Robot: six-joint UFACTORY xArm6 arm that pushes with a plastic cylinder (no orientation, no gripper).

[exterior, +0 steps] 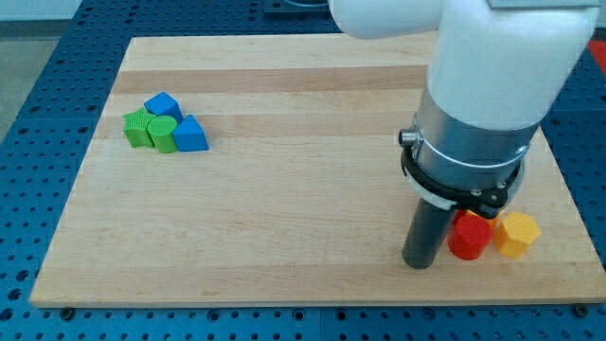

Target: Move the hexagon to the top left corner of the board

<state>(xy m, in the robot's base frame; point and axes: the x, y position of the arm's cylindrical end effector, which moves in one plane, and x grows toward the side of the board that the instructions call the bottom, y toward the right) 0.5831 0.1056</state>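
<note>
My tip (419, 264) sits low on the board (284, 246), just left of the red block (469, 237); no fingers here, only a bare rod. The yellow hexagon (518, 234), if I read its shape right, lies beyond. Best swing round its right side and push it left past the far green (150, 130) and blue blocks (178, 121).

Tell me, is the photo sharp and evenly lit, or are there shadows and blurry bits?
Camera view: light is soft and even; the wooden board shows little glare. The green and blue blocks cast only faint shadows. My tip looks sharp, just left of the red block; the white arm body close to the camera looks slightly soft.
</note>
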